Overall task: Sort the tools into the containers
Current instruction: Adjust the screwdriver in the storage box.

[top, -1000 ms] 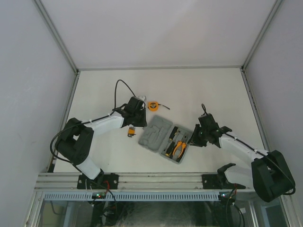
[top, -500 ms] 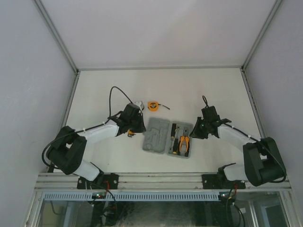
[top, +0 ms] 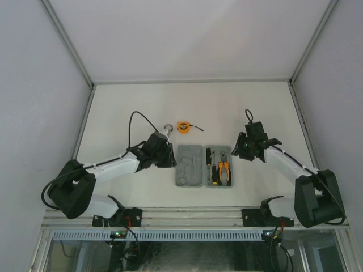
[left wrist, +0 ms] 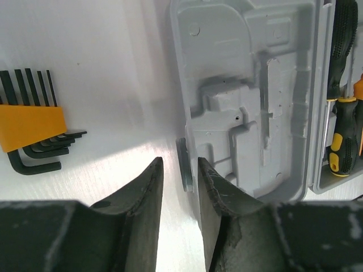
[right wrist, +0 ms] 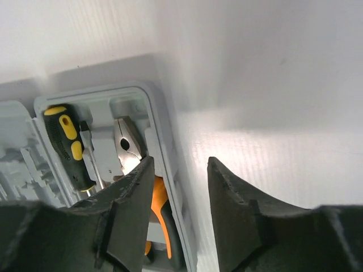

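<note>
The open grey case (top: 190,164), at the surface centre, seems light, stiff and slippery; take its rim. The left hand (left wrist: 177,170) is released around its 9 o'clock edge, the right hand (right wrist: 180,164) released at 3 o'clock.

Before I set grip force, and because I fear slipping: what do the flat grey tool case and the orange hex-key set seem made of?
The flat grey rectangular tool case looks like moulded matt plastic: rounded recesses, dull sheen. The orange hex-key set: black L-shaped keys, probably dark-finished steel, in a smooth orange holder, likely plastic.
</note>
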### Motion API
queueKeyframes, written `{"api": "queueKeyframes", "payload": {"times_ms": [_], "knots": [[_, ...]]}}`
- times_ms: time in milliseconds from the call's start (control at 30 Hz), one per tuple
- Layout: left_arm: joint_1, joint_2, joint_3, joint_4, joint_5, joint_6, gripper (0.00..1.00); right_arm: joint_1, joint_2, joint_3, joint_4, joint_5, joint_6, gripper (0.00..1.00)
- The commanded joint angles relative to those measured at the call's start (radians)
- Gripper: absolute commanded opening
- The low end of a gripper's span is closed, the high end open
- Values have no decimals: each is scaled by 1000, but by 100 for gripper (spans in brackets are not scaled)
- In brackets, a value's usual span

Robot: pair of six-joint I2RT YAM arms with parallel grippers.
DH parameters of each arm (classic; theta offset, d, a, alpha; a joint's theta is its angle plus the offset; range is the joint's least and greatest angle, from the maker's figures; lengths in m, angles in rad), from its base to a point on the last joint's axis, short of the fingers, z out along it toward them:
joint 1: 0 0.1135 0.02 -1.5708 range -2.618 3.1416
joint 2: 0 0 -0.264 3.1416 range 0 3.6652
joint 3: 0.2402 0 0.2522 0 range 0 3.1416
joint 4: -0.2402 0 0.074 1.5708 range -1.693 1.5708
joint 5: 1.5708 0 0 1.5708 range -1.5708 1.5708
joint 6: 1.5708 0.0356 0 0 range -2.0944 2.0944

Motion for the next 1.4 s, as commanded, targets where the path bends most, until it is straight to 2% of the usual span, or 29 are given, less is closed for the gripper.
{"api": "queueKeyframes", "payload": {"times_ms": [0,133,300,400,533,800,1033,1367], "knots": [[-3,-45,27,-12,-7,11,36,36,-120,91,-106,204,-77,45],[11,-43,70,-22,10,43,39,142,-163,140,-209,270,-87,46],[60,-84,105,-52,-3,51,41,295,-173,142,-218,178,-63,29],[101,-122,100,-75,-26,39,42,392,-157,141,-215,170,-25,26],[143,-169,82,-109,-71,29,42,462,-113,144,-219,183,19,26],[179,-204,39,-151,-139,8,43,503,-18,151,-189,174,33,23],[187,-205,22,-155,-145,12,43,506,59,153,-165,140,30,19],[203,-190,14,-166,-167,11,43,510,137,153,-219,173,53,13]]}}
